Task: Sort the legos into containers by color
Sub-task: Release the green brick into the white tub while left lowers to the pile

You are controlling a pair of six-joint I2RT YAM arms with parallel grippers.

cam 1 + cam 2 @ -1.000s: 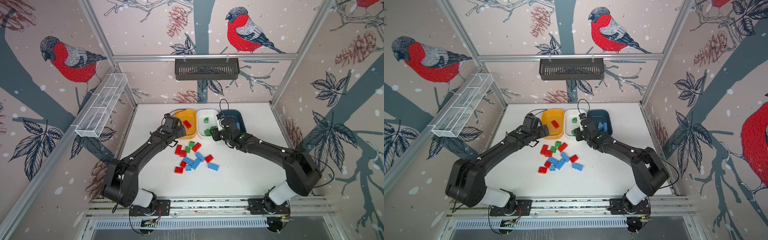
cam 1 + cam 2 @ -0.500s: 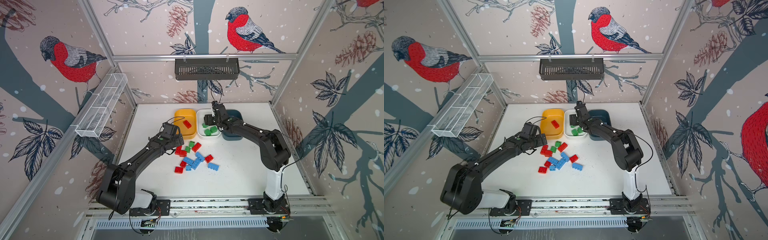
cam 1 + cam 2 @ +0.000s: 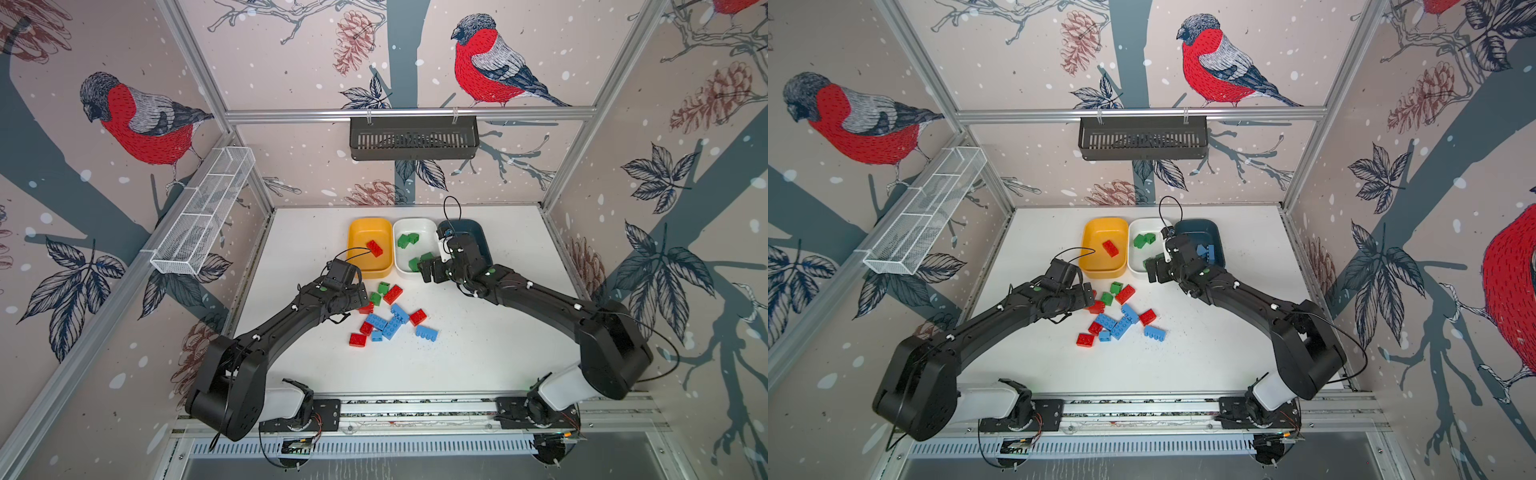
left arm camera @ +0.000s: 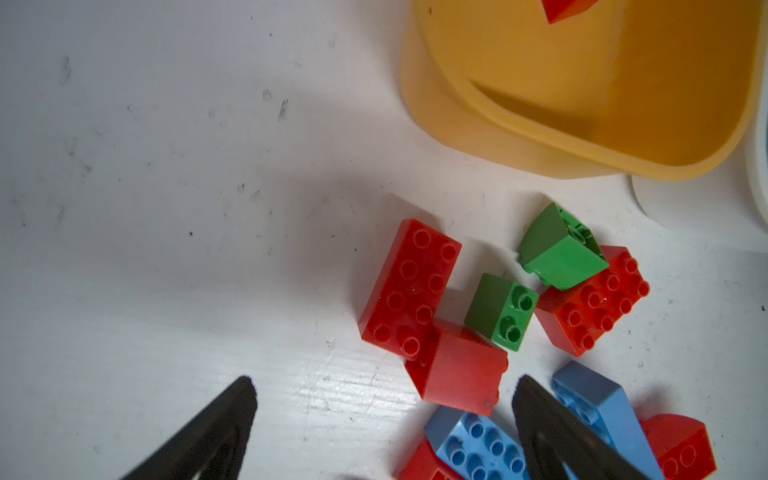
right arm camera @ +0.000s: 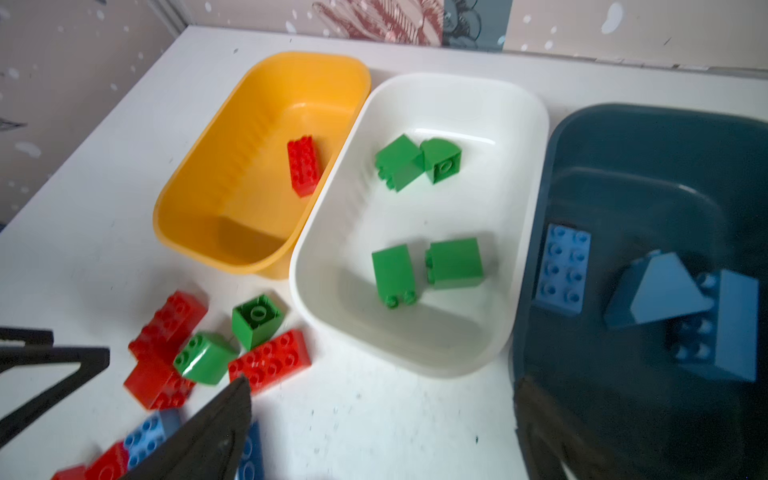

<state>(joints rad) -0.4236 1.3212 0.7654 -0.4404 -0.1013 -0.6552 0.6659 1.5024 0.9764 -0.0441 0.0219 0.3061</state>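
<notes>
While both arms reach in from the lower edge of both top views, the left gripper (image 3: 360,298) hangs at the left edge of the loose pile of legos (image 3: 392,325), which lies mid-table just below the tubs. Seen from the left wrist, its fingers (image 4: 216,419) stand wide apart with nothing between them; one of them crosses in front of a light blue brick (image 4: 478,449), and a red cube (image 4: 457,365) lies just beyond the tips.

The right gripper (image 3: 428,272) sits at the lower right corner of the white tub (image 3: 415,224), to the right of centre. From the right wrist it also shows spread wide and empty (image 5: 382,381).

Three tubs stand in a row in the upper middle of the white table (image 3: 478,353), side by side and touching: the yellow tub (image 3: 360,237) on the left, the white one in the middle, the dark teal tub (image 3: 478,235) on the right. One red brick (image 3: 374,248) lies in the yellow tub. Four green bricks (image 5: 392,274) lie in the white tub, two by two. Light blue bricks (image 5: 563,268) lie in the teal tub.

Within the pile, two green bricks (image 3: 383,287) and a long red brick (image 3: 393,294) lie nearest the tubs, with blue and red ones mixed below them.
</notes>
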